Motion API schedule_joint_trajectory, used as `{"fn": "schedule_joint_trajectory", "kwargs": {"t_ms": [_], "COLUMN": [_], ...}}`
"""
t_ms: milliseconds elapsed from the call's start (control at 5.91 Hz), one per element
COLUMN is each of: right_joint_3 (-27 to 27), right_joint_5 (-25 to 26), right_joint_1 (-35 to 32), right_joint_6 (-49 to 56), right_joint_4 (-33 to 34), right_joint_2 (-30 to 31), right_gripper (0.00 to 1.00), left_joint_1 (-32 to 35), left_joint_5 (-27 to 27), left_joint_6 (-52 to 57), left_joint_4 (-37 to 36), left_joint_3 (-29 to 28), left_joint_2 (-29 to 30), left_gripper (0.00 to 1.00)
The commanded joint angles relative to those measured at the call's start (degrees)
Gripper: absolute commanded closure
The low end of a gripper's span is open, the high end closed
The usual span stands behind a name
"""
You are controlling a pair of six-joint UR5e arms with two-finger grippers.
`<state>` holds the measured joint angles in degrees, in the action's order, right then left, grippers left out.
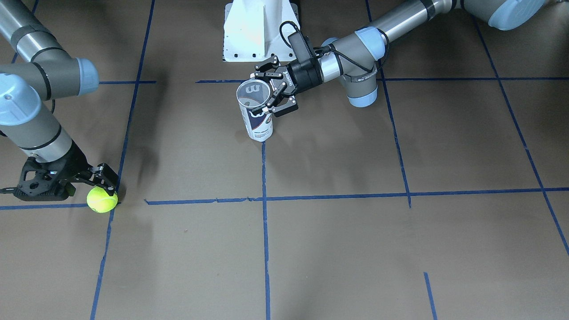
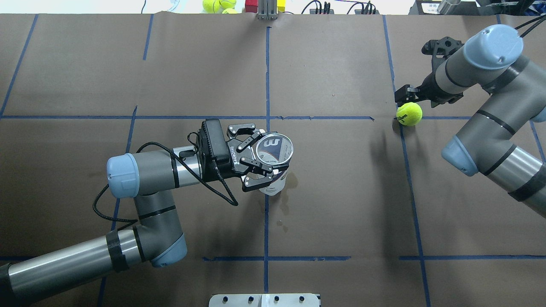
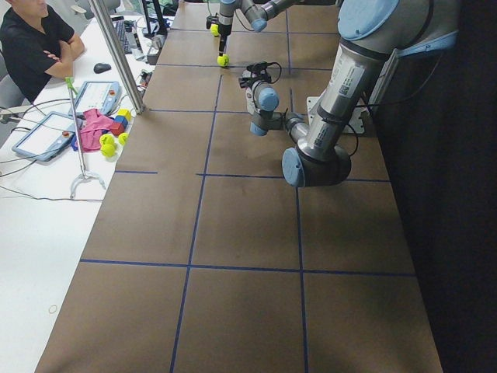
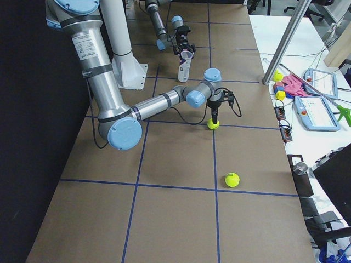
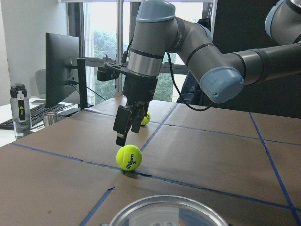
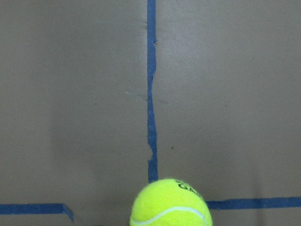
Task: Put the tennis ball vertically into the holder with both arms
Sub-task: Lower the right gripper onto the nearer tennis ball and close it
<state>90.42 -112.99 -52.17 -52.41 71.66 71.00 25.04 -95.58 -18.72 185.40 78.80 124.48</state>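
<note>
The tennis ball (image 1: 102,199) lies on the brown table on a blue tape line; it also shows in the overhead view (image 2: 409,114), the left wrist view (image 5: 129,157) and the right wrist view (image 6: 170,203). My right gripper (image 1: 105,183) points down just above it, fingers wide apart, nothing held (image 5: 126,136). The holder (image 1: 258,120), a clear can with a navy-and-white label, stands upright at the table's middle, mouth up (image 2: 273,184). My left gripper (image 2: 256,155) is shut on its upper part from the side (image 1: 273,86).
A second tennis ball (image 4: 232,179) lies on the table farther out from the robot. More balls (image 2: 213,5) sit beyond the table's far edge. The white pedestal base (image 1: 258,31) stands behind the holder. An operator (image 3: 31,43) sits at a side table.
</note>
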Motion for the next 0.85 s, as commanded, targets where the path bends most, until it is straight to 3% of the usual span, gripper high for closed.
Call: {"fn": "schedule_joint_trajectory", "kwargs": {"t_ms": [0, 508, 677], "right_joint_3": [-1.73, -4.20, -4.28], "right_joint_5": [2.51, 3.74, 4.26], "right_joint_1": [2.15, 3.21, 3.38], "right_joint_6": [0.03, 0.03, 0.12], "right_joint_4": [-0.11, -0.11, -0.20], "right_joint_2": [-0.07, -1.39, -1.47], "right_gripper": [0.00, 0.04, 0.18], "left_joint_1": [-0.16, -0.16, -0.16], "left_joint_5": [0.04, 0.04, 0.04], "left_joint_6": [0.00, 0.00, 0.00], "left_joint_4": [0.40, 0.40, 0.40], "left_joint_3": [0.03, 0.03, 0.03], "left_joint_2": [-0.03, -0.03, -0.03], "left_gripper": [0.26, 0.26, 0.26]}}
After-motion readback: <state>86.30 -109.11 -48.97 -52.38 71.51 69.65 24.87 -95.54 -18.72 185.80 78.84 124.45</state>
